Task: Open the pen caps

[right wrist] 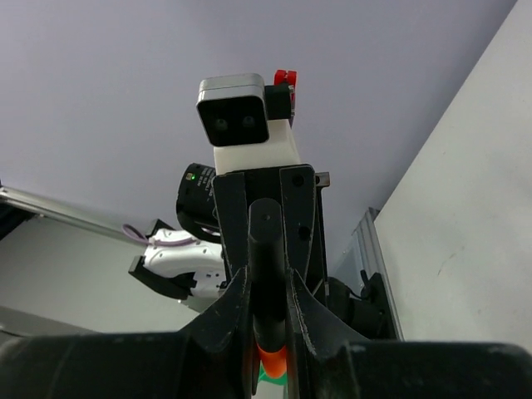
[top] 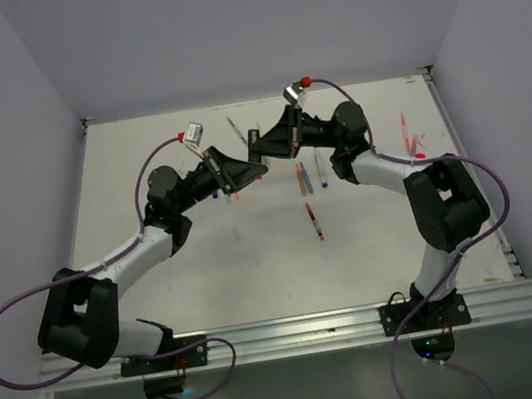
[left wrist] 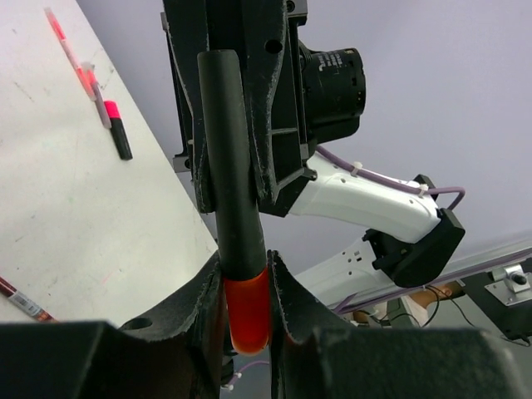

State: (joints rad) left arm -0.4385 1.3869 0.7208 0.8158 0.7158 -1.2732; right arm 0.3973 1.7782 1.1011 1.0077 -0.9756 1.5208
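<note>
Above table (top: 206, 270) — pen (left wrist: 229, 166) front to back, cap (left wrist: 247, 312) toward the front

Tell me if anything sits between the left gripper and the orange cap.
Nothing visible does. The left gripper is closed directly on the orange cap, a finger on each side, with no object between them. The right gripper grips the black barrel just beyond the cap.

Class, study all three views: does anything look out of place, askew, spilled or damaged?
Nothing spilled or broken. The odd sight: one black highlighter held in mid-air between both arms, left gripper clamped on its orange cap, right gripper on the barrel. On the table, loose pens lie at mixed angles.
</note>
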